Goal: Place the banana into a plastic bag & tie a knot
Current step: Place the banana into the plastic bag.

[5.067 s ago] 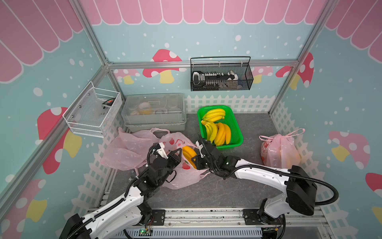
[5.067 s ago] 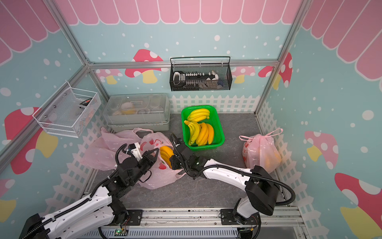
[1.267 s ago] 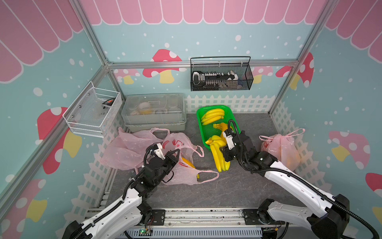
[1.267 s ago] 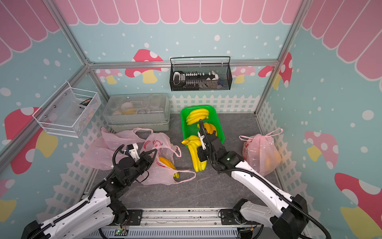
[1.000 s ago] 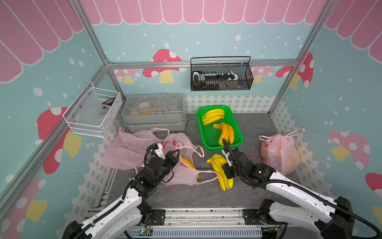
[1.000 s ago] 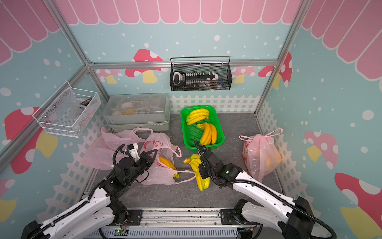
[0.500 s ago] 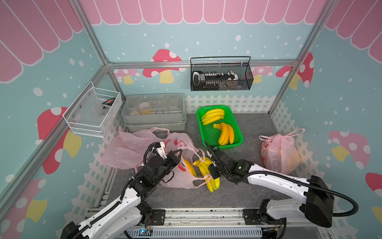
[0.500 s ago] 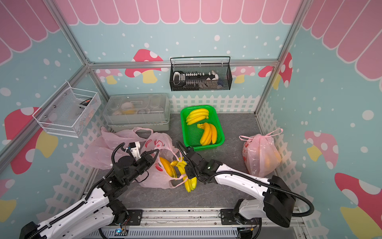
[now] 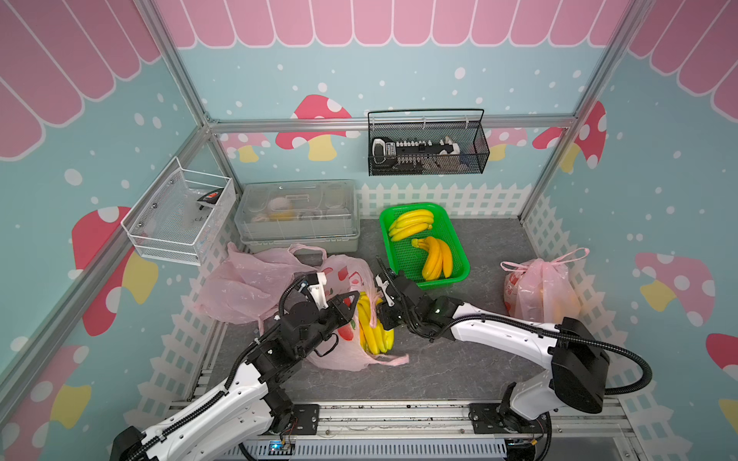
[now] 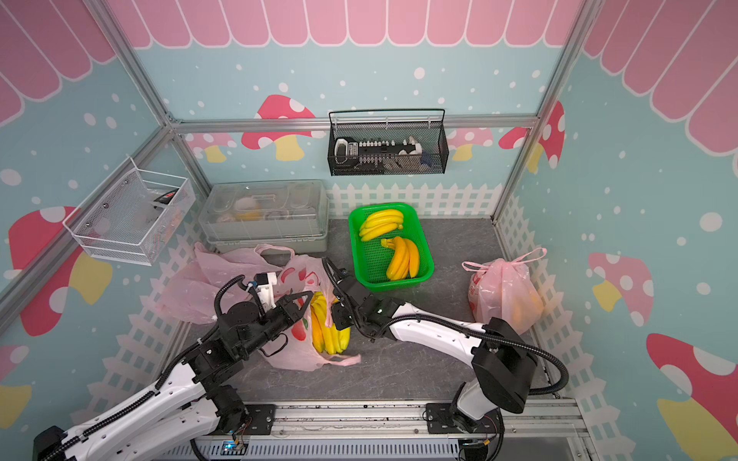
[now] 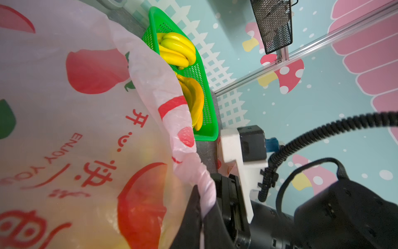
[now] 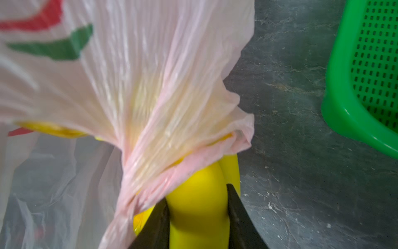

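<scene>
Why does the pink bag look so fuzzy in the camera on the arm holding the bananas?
Right wrist view: the pink bag hangs very close to the lens, so it is out of focus, while the grey table and green basket look sharper. Left wrist view: bag print is soft too, yet readable. Both top views: everything is crisp.

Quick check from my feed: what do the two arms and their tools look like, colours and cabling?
Both the left arm and right arm have white shells with black joints. A black ribbed cable conduit runs along each. Each wrist carries a white camera mount. The left tool and right tool have black tapering fingers. A small green light glows on the right wrist.
</scene>
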`<action>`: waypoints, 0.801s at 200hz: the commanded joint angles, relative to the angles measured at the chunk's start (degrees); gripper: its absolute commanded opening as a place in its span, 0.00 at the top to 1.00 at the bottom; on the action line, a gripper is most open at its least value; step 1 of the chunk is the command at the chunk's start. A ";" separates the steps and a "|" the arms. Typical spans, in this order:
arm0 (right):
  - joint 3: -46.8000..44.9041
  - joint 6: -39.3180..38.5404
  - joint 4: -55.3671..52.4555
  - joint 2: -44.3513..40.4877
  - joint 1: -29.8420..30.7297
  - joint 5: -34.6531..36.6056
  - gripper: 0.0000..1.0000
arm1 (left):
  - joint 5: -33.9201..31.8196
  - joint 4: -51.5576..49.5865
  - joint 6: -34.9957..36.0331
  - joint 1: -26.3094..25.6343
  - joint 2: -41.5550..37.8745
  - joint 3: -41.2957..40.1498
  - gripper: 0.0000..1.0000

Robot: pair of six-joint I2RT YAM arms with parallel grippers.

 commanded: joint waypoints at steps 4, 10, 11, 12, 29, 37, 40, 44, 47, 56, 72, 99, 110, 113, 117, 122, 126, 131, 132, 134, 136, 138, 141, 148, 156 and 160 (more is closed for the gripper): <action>2.43 3.95 6.09 0.18 0.33 -0.91 0.77 | -2.41 -2.10 2.41 -1.72 -0.41 2.28 1.00; 2.70 4.54 6.53 0.20 0.33 -0.90 0.77 | -2.45 -2.21 2.34 -1.79 -0.45 2.30 1.00; 2.73 4.68 6.61 0.18 0.33 -0.88 0.77 | -2.49 -2.24 2.34 -1.78 -0.47 2.30 1.00; 2.74 4.84 6.69 0.17 0.33 -0.88 0.77 | -2.46 -2.26 2.34 -1.78 -0.48 2.30 1.00; 1.65 7.46 8.95 -1.21 0.24 0.42 0.77 | -2.44 -1.99 1.99 -1.88 -0.58 2.15 1.00; 0.67 8.86 10.90 -2.16 0.24 0.79 0.77 | -2.23 -1.69 1.99 -1.86 -0.58 2.13 1.00; 0.38 9.32 11.59 -2.41 0.24 0.96 0.77 | -2.18 -1.52 1.99 -1.86 -0.58 2.19 1.00; -0.04 10.01 12.41 -2.75 0.25 1.12 0.77 | -2.02 -1.34 1.99 -1.91 -0.58 2.22 1.00; -0.39 10.47 13.06 -2.93 0.24 1.20 0.77 | -1.88 -1.13 1.99 -1.93 -0.53 2.22 1.00; -0.91 11.66 14.73 -3.07 0.24 1.61 0.77 | -1.59 -0.28 1.82 -1.95 -0.36 2.22 1.00; -2.59 14.58 19.86 -2.49 0.07 2.21 0.77 | -1.24 0.98 1.30 -1.99 0.16 2.24 1.00; -1.04 15.30 23.43 1.78 -0.11 3.80 0.76 | -0.96 2.66 0.22 -2.11 1.56 1.67 1.00; -0.32 15.34 23.87 4.27 -0.49 4.66 0.74 | -0.64 4.22 -0.57 -2.08 2.19 0.89 1.00; -0.32 15.15 24.76 4.94 -0.58 4.73 0.74 | -0.65 4.54 -0.73 -2.04 2.34 0.76 1.00; -0.31 14.84 25.42 5.81 -0.64 5.18 0.73 | -0.67 4.83 -1.02 -2.04 2.53 0.50 1.00; -0.11 14.70 25.42 6.83 -0.77 6.28 0.72 | -0.79 5.00 -1.44 -2.05 2.82 0.19 1.00; 0.21 14.73 24.98 7.88 -0.79 7.11 0.71 | -0.79 5.31 -1.67 -2.04 2.94 -0.07 1.00; 0.46 14.84 24.63 8.95 -0.99 7.74 0.70 | -0.93 5.76 -2.14 -2.04 3.09 -0.55 1.00; 0.50 14.84 24.67 9.22 -1.03 7.74 0.70 | -0.89 5.87 -2.19 -2.04 3.10 -0.62 1.00; 0.59 14.91 24.72 9.64 -1.13 7.79 0.70 | -0.95 6.07 -2.42 -2.04 3.18 -0.71 1.00; 0.69 14.88 24.82 10.07 -1.22 7.86 0.70 | -1.01 6.29 -2.61 -1.97 3.24 -0.96 1.00; 0.72 14.98 24.87 10.51 -1.29 7.99 0.69 | -1.00 6.44 -2.83 -1.96 3.28 -1.06 1.00; 0.78 15.08 24.95 11.15 -1.38 8.23 0.69 | -1.07 6.71 -3.11 -1.95 3.29 -1.38 1.00; 0.97 15.51 25.26 12.49 -1.58 8.17 0.67 | -1.27 7.31 -3.64 -1.96 3.23 -2.02 1.00; 1.35 15.48 25.92 14.00 -1.70 7.38 0.64 | -1.62 7.85 -4.18 -1.89 3.12 -2.68 1.00; 1.92 15.32 25.73 14.75 -1.69 6.86 0.63 | -1.72 8.06 -4.37 -1.81 3.03 -2.90 1.00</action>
